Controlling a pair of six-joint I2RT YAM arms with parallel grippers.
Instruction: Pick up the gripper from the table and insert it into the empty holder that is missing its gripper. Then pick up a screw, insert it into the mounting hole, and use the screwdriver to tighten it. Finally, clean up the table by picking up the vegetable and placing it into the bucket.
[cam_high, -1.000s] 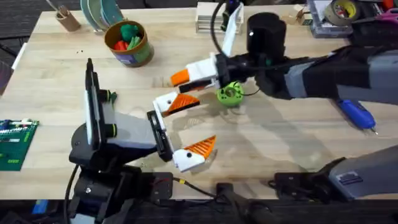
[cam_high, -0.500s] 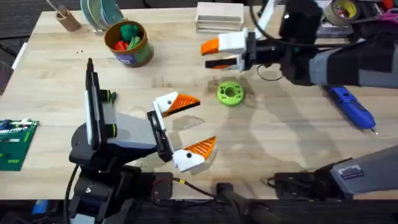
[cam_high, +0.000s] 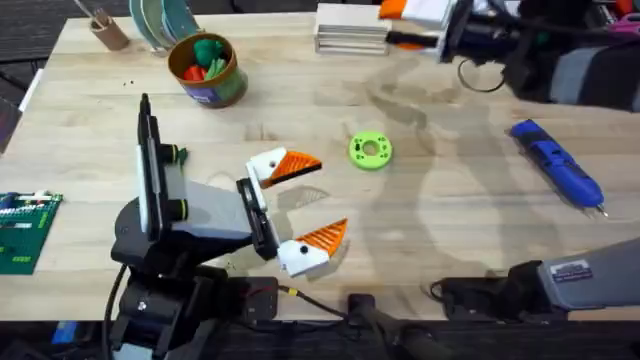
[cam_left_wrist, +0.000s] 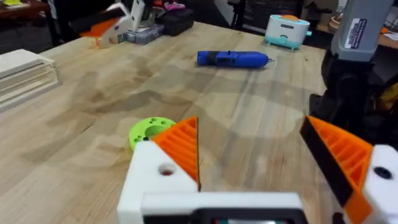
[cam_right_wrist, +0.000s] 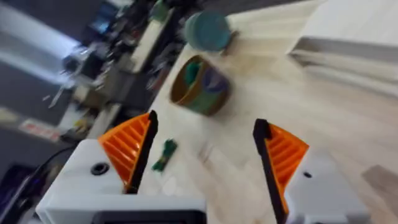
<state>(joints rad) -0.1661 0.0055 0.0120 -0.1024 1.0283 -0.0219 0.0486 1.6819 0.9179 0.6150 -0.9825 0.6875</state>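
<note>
Left gripper (cam_high: 297, 205): low over the near middle of the table (cam_high: 460, 230), white blocks tipped with orange ribbed pads, fingers spread wide with nothing between them; in its own wrist view the two pads (cam_left_wrist: 180, 146) stand well apart above bare wood

Right gripper (cam_high: 405, 25): raised over the far edge of the table beside a stack of pale wooden boards (cam_high: 350, 28); fingers parted, holding nothing, as the gap between its orange pads (cam_right_wrist: 130, 146) shows in the right wrist view

Screwdriver (cam_high: 557, 170): bright blue, fat handle, thin metal tip pointing toward the near right; lies flat on the right side of the table, apart from both grippers; also seen lengthwise in the left wrist view (cam_left_wrist: 233, 59)

Bucket (cam_high: 207, 68): round yellow-brown tin with a blue label, upright at the far left, red and green toy pieces inside; it shows blurred in the right wrist view (cam_right_wrist: 200, 86)

Vegetable (cam_high: 178, 154): small dark green piece on the table just beside the left arm's upright link, well short of the bucket

Green ring (cam_high: 370, 151): bright green flat disc with a hole, lying mid-table, just beyond the left gripper

Circuit board (cam_high: 25, 230): green, at the table's left edge
</note>
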